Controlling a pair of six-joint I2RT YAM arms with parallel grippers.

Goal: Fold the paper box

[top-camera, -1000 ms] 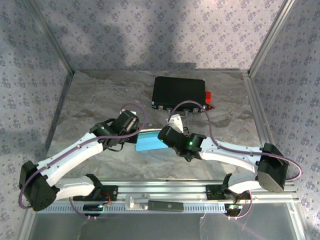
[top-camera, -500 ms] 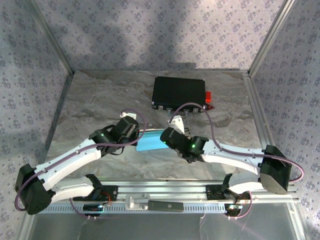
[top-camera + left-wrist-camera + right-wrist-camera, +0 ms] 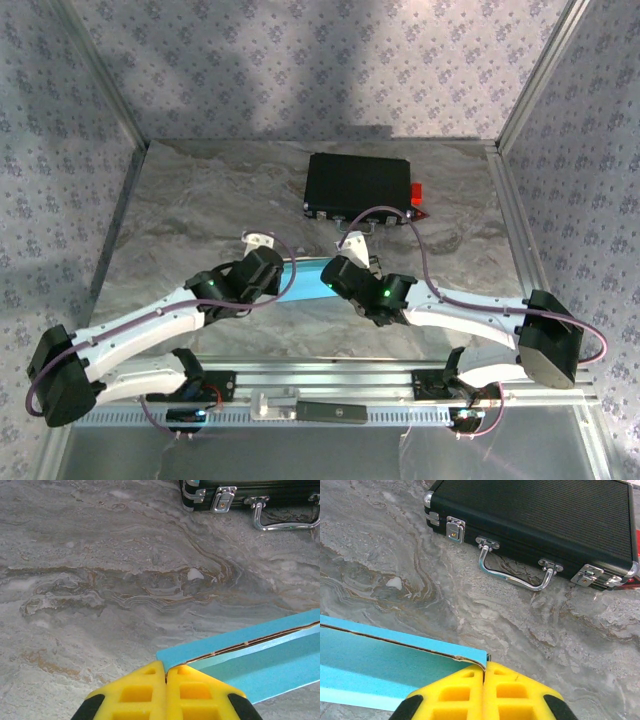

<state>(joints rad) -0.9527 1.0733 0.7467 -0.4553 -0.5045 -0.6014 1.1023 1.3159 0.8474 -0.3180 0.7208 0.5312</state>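
Note:
The paper box (image 3: 306,274) is a cyan strip of thin cardboard held between both grippers over the marble table. In the left wrist view its folded blue layers (image 3: 260,652) run off to the right, and the near left corner goes into the seam of my left gripper (image 3: 166,671), which is shut on it. In the right wrist view the box (image 3: 380,665) stretches to the left, its brown cut edge showing. My right gripper (image 3: 484,667) is shut on its right corner. From above, the left gripper (image 3: 275,273) and right gripper (image 3: 333,277) face each other across the box.
A black hard case (image 3: 358,186) with metal latches and a handle (image 3: 512,575) lies at the back of the table (image 3: 200,200). A small red item (image 3: 416,192) sits at its right end. Metal frame posts and patterned walls border the table.
The left arm has turned its gripper a little, keeping it about where it was. The box shows from above as about as wide a strip as before. The right arm barely shifted.

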